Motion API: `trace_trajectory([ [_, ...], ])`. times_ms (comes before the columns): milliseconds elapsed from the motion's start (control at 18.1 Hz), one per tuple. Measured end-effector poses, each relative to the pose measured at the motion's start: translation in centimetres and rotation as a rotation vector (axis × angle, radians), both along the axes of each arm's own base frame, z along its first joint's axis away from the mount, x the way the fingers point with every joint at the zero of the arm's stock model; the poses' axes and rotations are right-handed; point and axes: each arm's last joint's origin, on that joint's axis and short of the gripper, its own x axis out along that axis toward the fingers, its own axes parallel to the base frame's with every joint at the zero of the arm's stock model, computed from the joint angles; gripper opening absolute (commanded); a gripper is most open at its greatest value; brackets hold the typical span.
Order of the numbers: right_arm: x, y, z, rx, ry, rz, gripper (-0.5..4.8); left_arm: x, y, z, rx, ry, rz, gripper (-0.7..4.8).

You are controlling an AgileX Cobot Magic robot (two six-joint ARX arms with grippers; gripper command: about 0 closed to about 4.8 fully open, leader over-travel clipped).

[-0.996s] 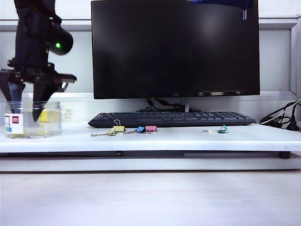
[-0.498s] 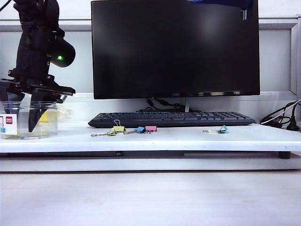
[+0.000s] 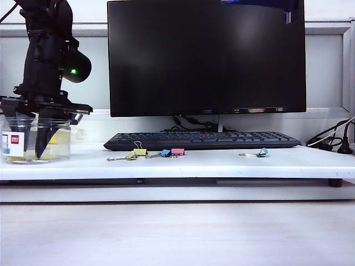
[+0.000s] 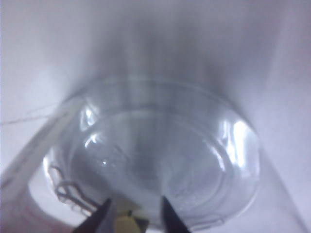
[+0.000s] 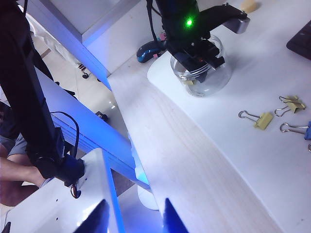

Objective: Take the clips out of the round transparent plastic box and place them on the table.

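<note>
Two yellow clips (image 3: 136, 153) already lie on the table (image 3: 222, 162); the left gripper (image 4: 134, 218) reaches into the box (image 3: 36, 139) at far left, fingers narrowing beside another clip (image 4: 127, 223). Next: pinch firmly, then lift straight out. Parked high, the right gripper (image 5: 132, 216) is slightly open.

clear round box (image 3: 36, 139) upright on white table (image 3: 222, 163), two yellow clips (image 3: 136, 153) outside

The clips (image 3: 136, 153) were pale yellow with silver wire handles; neighbouring clips were blue (image 3: 165, 152), pink (image 3: 178, 151) and teal (image 3: 263, 152). The box (image 3: 36, 138) was clear, its label white and red.
</note>
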Motion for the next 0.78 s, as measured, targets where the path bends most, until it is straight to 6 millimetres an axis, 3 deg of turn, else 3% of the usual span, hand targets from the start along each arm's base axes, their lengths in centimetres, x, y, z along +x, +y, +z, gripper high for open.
trace_trajectory([
  [111, 0.01, 0.00, -0.01, 0.000, 0.000, 0.000, 1.48, 0.06, -0.01, -0.06, -0.003, -0.002, -0.001, 0.74],
  [277, 0.01, 0.00, -0.01, 0.000, 0.000, 0.000, 1.48, 0.46, -0.16, -0.18, -0.018, -0.039, -0.004, 0.46],
  [554, 0.01, 0.00, -0.01, 0.000, 0.000, 0.000, 1.48, 0.91, -0.30, -0.24, -0.053, -0.080, -0.003, 0.50],
  [775, 0.01, 0.00, -0.01, 0.000, 0.000, 0.000, 1.48, 1.01, -0.29, 0.29, -0.052, -0.083, -0.003, 1.18],
])
